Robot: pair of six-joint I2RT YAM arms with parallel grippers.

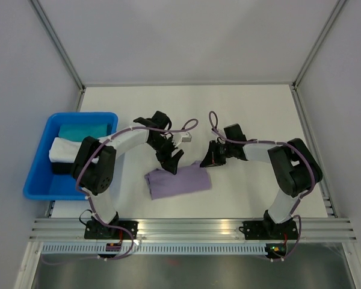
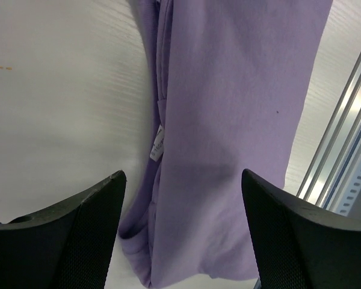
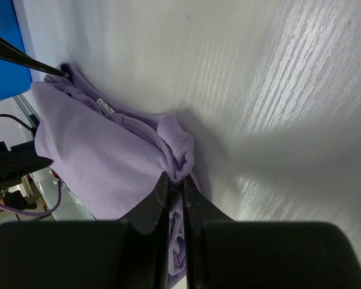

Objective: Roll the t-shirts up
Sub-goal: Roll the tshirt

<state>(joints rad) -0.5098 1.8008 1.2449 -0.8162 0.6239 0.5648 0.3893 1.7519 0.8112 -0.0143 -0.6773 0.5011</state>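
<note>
The lavender t-shirt (image 1: 178, 182) lies folded into a flat oblong on the white table, near the front edge between the arms. My left gripper (image 1: 171, 162) is open just above the middle of its far edge; in the left wrist view the fabric (image 2: 228, 120) lies under and between the spread fingers (image 2: 90, 235). My right gripper (image 1: 208, 160) is at the shirt's far right corner, shut on a bunched fold of fabric (image 3: 182, 158); in the right wrist view the fingers (image 3: 162, 205) pinch the cloth between them.
A blue bin (image 1: 37, 174) stands at the left with teal and white folded cloths in it. The aluminium rail (image 1: 192, 229) runs along the table's front edge, close to the shirt. Frame posts stand at the back corners.
</note>
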